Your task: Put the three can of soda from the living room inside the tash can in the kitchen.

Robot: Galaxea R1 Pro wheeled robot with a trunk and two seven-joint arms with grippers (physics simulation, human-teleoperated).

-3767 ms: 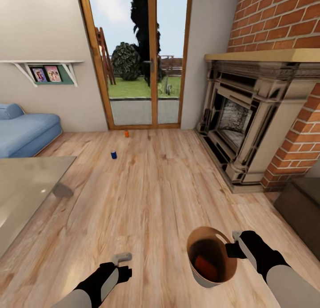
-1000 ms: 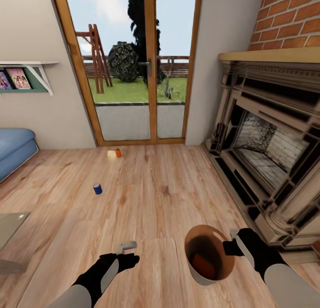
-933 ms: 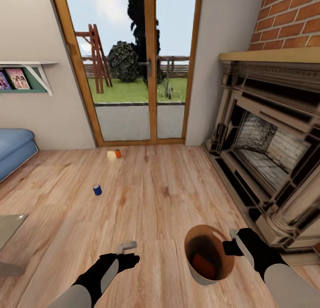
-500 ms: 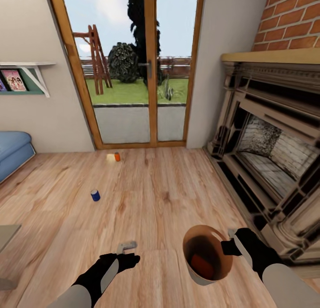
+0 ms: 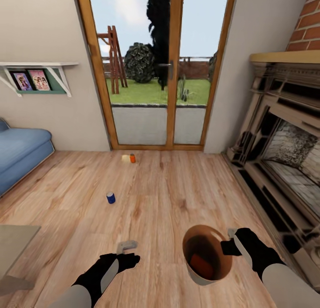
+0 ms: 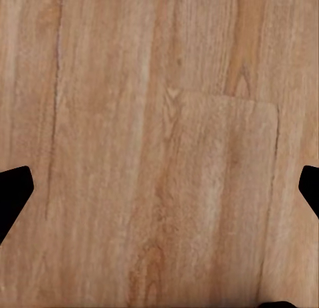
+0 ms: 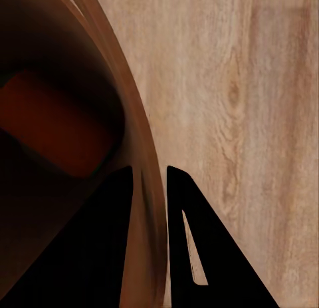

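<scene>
1. The right gripper [image 5: 230,240] was clamped on the rim of the tash can [image 5: 195,272], one finger inside the wall and one outside, as the right wrist view showed [image 7: 147,208].
2. An orange can [image 5: 201,264] lay inside the bin.
3. The left gripper [image 5: 126,246] hung over the plank floor [image 5: 169,201] with its fingers wide apart and held nothing.
4. A dark blue can [image 5: 110,197] stood upright on the floor well ahead of the left gripper.
5. Another orange can [image 5: 132,158] stood near the glass doors [image 5: 155,77].

Home living room, blue sofa [image 5: 20,159], stone fireplace [image 5: 284,152], glass garden doors [image 5: 162,73], plank floor [image 5: 155,201]
</scene>
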